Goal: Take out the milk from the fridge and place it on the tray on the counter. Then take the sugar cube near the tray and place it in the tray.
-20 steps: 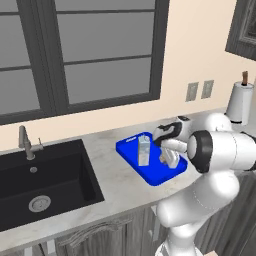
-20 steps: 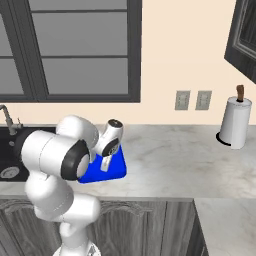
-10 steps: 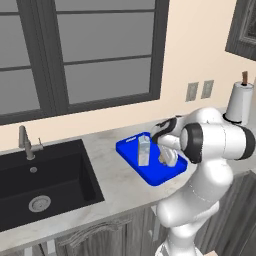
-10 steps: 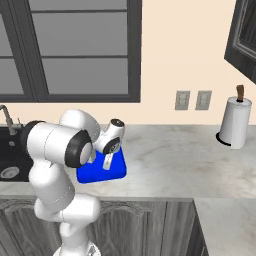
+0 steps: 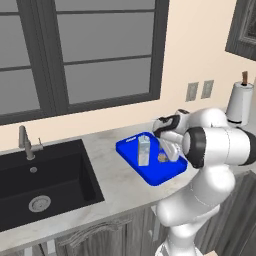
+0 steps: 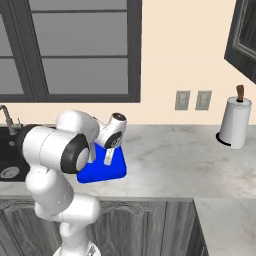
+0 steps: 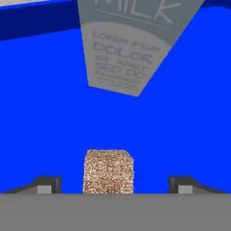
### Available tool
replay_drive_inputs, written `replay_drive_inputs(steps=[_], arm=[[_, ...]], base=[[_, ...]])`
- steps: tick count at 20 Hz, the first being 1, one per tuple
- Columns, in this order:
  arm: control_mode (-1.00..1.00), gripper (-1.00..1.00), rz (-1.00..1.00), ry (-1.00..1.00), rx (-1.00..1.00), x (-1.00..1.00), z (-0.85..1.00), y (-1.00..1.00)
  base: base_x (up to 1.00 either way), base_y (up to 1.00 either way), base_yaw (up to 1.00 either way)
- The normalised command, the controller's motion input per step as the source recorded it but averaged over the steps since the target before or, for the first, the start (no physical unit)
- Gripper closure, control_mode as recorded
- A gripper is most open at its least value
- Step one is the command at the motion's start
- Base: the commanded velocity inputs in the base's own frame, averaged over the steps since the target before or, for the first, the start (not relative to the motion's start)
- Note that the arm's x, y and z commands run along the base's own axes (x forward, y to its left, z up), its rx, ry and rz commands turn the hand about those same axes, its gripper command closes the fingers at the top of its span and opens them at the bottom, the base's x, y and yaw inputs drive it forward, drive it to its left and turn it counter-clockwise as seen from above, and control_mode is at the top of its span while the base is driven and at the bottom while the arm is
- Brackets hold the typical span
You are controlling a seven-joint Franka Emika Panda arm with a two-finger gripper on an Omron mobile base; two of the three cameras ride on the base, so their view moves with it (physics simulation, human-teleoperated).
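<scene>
The sugar cube (image 7: pixel 108 171) sits on the blue tray (image 5: pixel 150 172) floor just beside the upright milk (image 5: pixel 143 151), on the desk (image 5: pixel 115 185) right of the sink. The hand (image 7: pixel 115 182) hangs over it, fingers spread apart, touching nothing. The cube looks light, crumbly; pinch its flat sides gently.

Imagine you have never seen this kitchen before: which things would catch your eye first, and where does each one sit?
The bright blue tray on the pale counter stands out first, with the milk upright in it. Beside the carton in the tray lies the tan sugar cube, between the open tips of the tool. The black sink lies to the left.
</scene>
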Motion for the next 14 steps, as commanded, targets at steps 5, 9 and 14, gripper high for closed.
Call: replay_drive_inputs(steps=[5, 9, 14], arm=[[-1.00, -1.00, 0.04, 0.00, 0.00, -0.03, 0.48, 0.00], [-1.00, -1.00, 0.01, -0.02, 0.00, -0.62, 0.88, 0.00], [-1.00, -1.00, 0.00, -0.04, -0.02, -0.85, 0.84, 0.03]], base=[[0.00, 0.00, 0.00], [0.00, 0.00, 0.00], [0.00, 0.00, 0.00]])
